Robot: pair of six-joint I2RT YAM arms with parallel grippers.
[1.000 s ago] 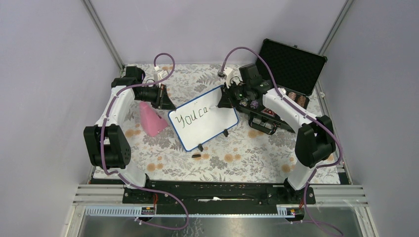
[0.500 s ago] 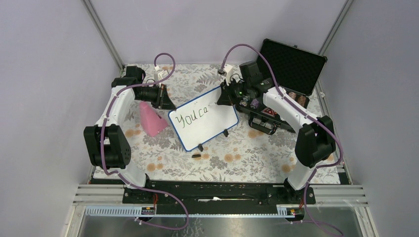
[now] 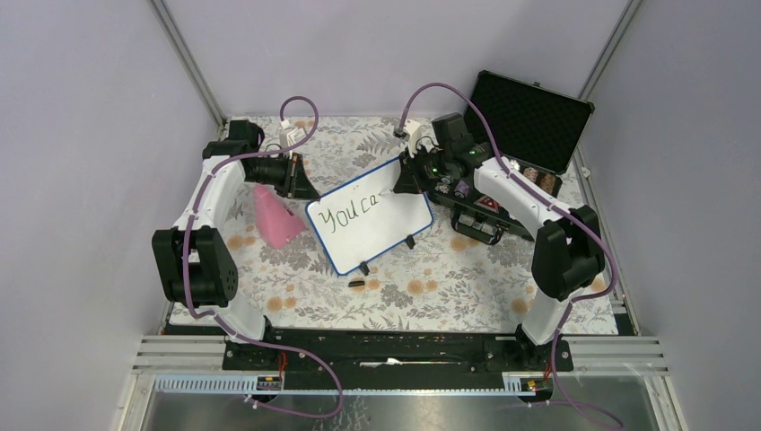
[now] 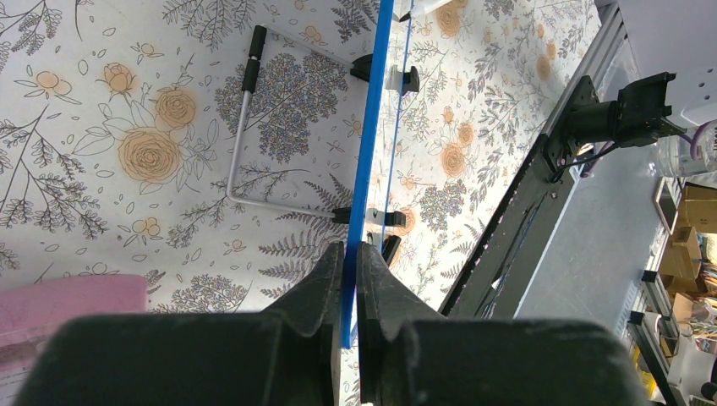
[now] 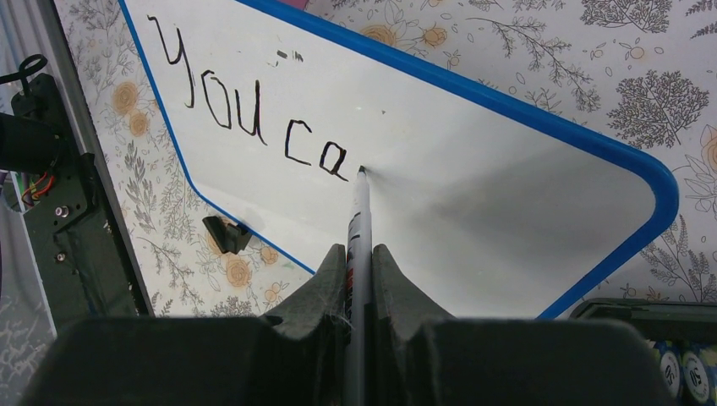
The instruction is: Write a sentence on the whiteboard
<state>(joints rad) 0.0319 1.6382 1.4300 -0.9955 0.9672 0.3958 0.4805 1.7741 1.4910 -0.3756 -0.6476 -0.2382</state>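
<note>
The whiteboard (image 3: 388,228), white with a thin blue frame, stands tilted at mid table on black clip feet. Dark lettering (image 3: 351,214) on it reads "You ca" (image 5: 254,127). My right gripper (image 5: 358,250) is shut on a grey marker (image 5: 359,222), whose tip touches the board just right of the "a". From above, this gripper (image 3: 406,182) sits at the board's upper right edge. My left gripper (image 4: 350,248) is shut on the board's blue frame (image 4: 372,127), seen edge-on, at the board's upper left corner (image 3: 302,189).
A pink object (image 3: 274,217) lies left of the board, beside the left gripper. An open black foam-lined case (image 3: 531,108) and a tray of small items (image 3: 485,215) sit at the back right. A small dark cap (image 3: 356,283) lies on the floral cloth below the board.
The right arm's elbow has shifted slightly left. The marker tip stays by the "a" and the lettering reads the same. The left arm has not moved.
</note>
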